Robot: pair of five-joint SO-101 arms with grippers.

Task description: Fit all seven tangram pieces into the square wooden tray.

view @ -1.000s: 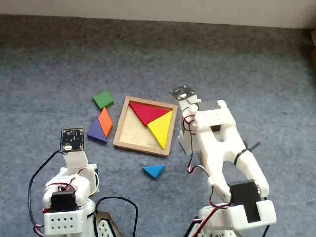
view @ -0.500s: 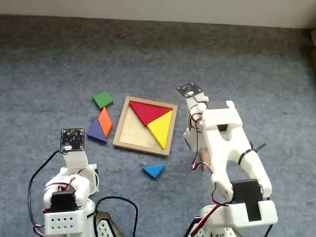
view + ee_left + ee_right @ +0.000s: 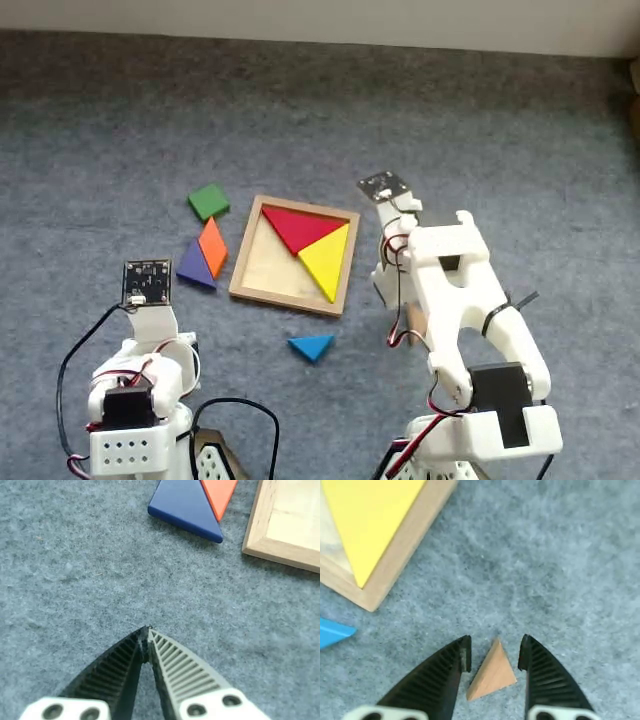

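Note:
The square wooden tray [image 3: 266, 268] holds a red triangle [image 3: 293, 227] and a yellow triangle [image 3: 327, 260]. Left of it lie a green square [image 3: 208, 201], an orange parallelogram [image 3: 212, 247] and a dark blue triangle [image 3: 194, 266]. A light blue triangle [image 3: 312, 346] lies in front of the tray. A small tan triangle [image 3: 492, 672] rests on the carpet between the open fingers of my right gripper [image 3: 495, 654], untouched. My left gripper [image 3: 146, 636] is shut on nothing, over bare carpet short of the dark blue triangle [image 3: 184, 505].
Grey carpet covers the whole table. The right arm [image 3: 445, 275] stands just right of the tray and hides most of the tan triangle [image 3: 409, 327] from above. The tray's corner [image 3: 402, 547] and the light blue triangle [image 3: 332, 631] lie close by.
The right arm has shifted right and a little back from the tray's edge, over the tan triangle. The left arm and all pieces have kept still.

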